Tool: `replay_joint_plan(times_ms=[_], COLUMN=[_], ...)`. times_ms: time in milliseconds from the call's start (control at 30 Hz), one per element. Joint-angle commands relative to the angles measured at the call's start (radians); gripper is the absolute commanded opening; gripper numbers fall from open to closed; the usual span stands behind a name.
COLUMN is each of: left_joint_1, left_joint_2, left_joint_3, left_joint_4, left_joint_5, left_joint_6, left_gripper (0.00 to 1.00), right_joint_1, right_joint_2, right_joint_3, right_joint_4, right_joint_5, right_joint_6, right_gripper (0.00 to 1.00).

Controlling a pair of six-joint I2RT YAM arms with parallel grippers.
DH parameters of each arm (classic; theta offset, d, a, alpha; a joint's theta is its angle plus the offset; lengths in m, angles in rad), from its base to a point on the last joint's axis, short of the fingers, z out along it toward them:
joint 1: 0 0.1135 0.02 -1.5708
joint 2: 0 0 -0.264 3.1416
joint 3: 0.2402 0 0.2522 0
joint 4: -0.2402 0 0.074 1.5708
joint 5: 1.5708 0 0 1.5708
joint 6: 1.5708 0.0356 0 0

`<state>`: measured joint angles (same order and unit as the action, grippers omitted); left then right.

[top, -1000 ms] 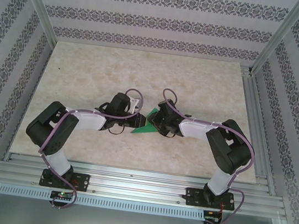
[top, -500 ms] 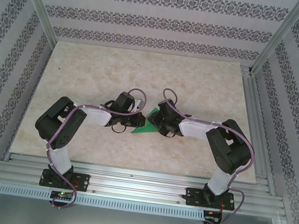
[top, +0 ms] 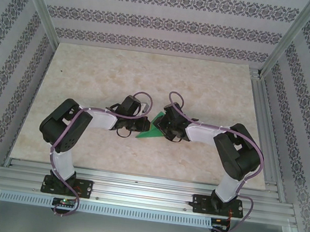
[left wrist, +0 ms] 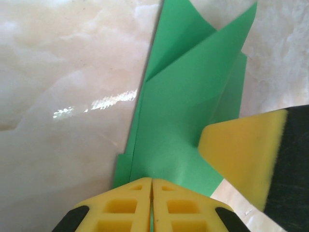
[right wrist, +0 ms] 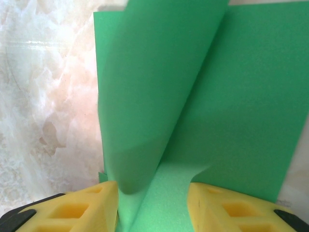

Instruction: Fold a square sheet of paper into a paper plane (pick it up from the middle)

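Note:
The square sheet of paper (top: 153,129), bright green and folded into creased layers, lies mid-table between both grippers. My left gripper (top: 141,124) has come at it from the left. In the left wrist view its yellow pads (left wrist: 123,205) are pressed together, left gripper (left wrist: 152,182) shut on the near edge of the paper (left wrist: 188,106), with a green sliver showing between them. My right gripper (top: 162,127) stands over the paper's right side. In the right wrist view the right gripper (right wrist: 154,195) is open, its fingers (right wrist: 89,208) straddling the paper (right wrist: 241,106), and a flap (right wrist: 145,96) curls upward beside the left finger.
The marble-patterned tabletop (top: 149,75) stretches free behind and beside the paper. Aluminium frame rails (top: 144,192) run along the near edge and the right side (top: 263,125). The right gripper's yellow finger (left wrist: 241,154) sits close to my left gripper on the paper.
My left arm's elbow swung right and the left gripper closed onto the paper's edge. The right arm and the paper stayed put.

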<state>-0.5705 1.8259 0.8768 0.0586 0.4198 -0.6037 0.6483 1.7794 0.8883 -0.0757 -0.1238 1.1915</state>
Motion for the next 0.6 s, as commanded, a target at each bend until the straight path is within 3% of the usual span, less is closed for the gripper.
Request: replay_joint_plan(times_ms=[0,300,567], left_joint_1=[-0.005,-0.005,-0.005], left_joint_2=[0.01,0.024,0.045], left_joint_3=[0.027,0.034,0.047], left_joint_4=[-0.04,-0.063,-0.083], left_joint_5=[-0.031,-0.033,-0.022], left_joint_6=[0.022,0.027,0.036], left_gripper=[0.1,0.07,0.06], right_joint_1=[0.011,0.011,0.009], right_joint_2=[0.081,0.098,0.094], right_joint_3=[-0.038,-0.023,-0.019], right_joint_4=[-0.165,-0.188,-0.193], right_joint_5=[0.066,0.064,0.062], right_joint_6=[-0.009,-0.003,0.005], right_gripper=[0.45,0.42,0.34])
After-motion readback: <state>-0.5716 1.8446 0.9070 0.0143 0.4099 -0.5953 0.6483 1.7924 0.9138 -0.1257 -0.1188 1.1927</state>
